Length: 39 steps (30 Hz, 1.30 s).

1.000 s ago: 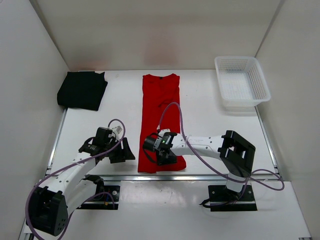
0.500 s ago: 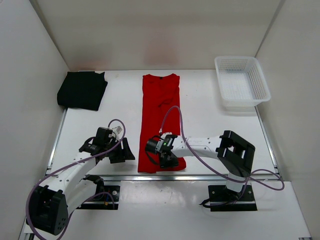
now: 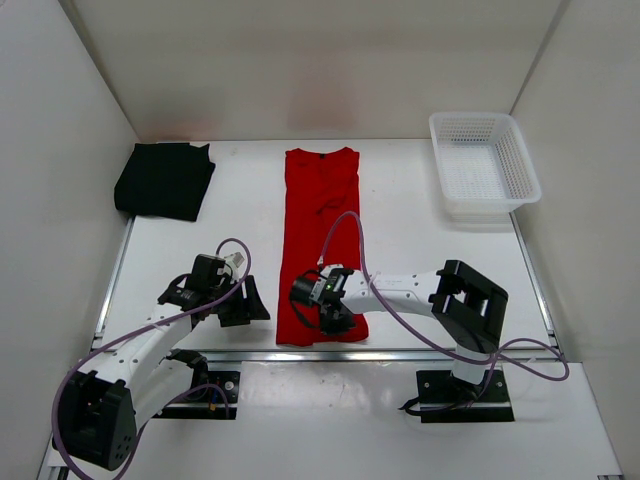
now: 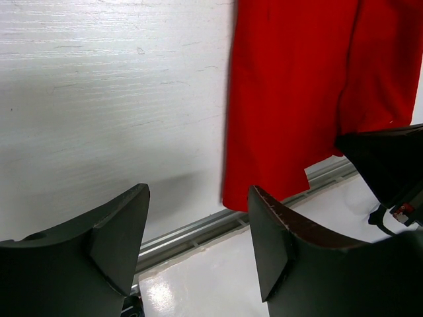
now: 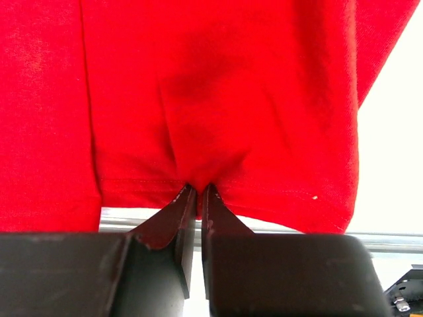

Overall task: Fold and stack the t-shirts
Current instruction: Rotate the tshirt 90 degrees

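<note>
The red t-shirt (image 3: 320, 225) lies as a long narrow strip down the middle of the table, collar at the far end. My right gripper (image 3: 326, 322) is at its near hem and shut on a pinch of the cloth; in the right wrist view the jaws of the right gripper (image 5: 196, 191) press together with the red t-shirt (image 5: 218, 99) puckered between them. A black t-shirt (image 3: 165, 180) sits folded at the far left. My left gripper (image 3: 246, 304) stands open over bare table left of the red hem, holding nothing; the left wrist view shows the left gripper (image 4: 198, 198) and the red t-shirt (image 4: 291, 99) beyond it.
A white mesh basket (image 3: 485, 165) stands at the far right corner. A metal rail (image 3: 300, 352) runs along the table's near edge, just below the red hem. White walls close in the table on three sides.
My right gripper has closed on the red t-shirt's near hem, after shifting slightly toward the hem. The left arm has not moved.
</note>
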Available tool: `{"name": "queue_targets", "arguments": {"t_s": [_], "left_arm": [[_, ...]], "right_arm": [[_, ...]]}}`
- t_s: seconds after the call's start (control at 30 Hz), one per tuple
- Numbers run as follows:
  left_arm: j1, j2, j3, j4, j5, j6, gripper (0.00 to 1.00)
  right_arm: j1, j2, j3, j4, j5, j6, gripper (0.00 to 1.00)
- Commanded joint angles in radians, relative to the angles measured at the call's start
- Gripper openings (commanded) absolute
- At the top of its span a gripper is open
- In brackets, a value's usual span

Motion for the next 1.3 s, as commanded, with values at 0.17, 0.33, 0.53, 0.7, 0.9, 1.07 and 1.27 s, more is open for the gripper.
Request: {"name": "queue_targets", "arguments": {"t_s": [0.17, 0.33, 0.53, 0.7, 0.9, 1.07, 1.27], "left_arm": [[-0.005, -0.002, 0.003, 0.016, -0.002, 0.005, 0.72], [-0.004, -0.003, 0.0, 0.017, 0.002, 0.007, 0.72], [-0.013, -0.002, 0.0, 0.016, 0.011, 0.005, 0.72], [-0.01, -0.005, -0.002, 0.019, 0.007, 0.008, 0.72], [-0.013, 0.0, -0.005, 0.019, 0.005, 0.005, 0.72], [-0.011, -0.002, -0.008, 0.021, 0.01, 0.008, 0.72], [-0.014, 0.001, -0.006, 0.021, 0.011, 0.005, 0.72]], "right_arm": [[0.01, -0.055, 0.075, -0.059, 0.039, 0.028, 0.0], [0.029, -0.055, 0.098, -0.055, 0.035, 0.008, 0.0], [0.039, -0.034, 0.136, -0.063, -0.005, -0.007, 0.04], [0.026, -0.037, 0.094, -0.017, -0.045, -0.001, 0.13], [0.001, -0.038, 0.046, 0.039, -0.054, -0.004, 0.26], [0.012, -0.014, 0.125, -0.009, -0.019, -0.027, 0.3], [0.03, 0.051, 0.195, -0.043, -0.013, -0.061, 0.31]]}}
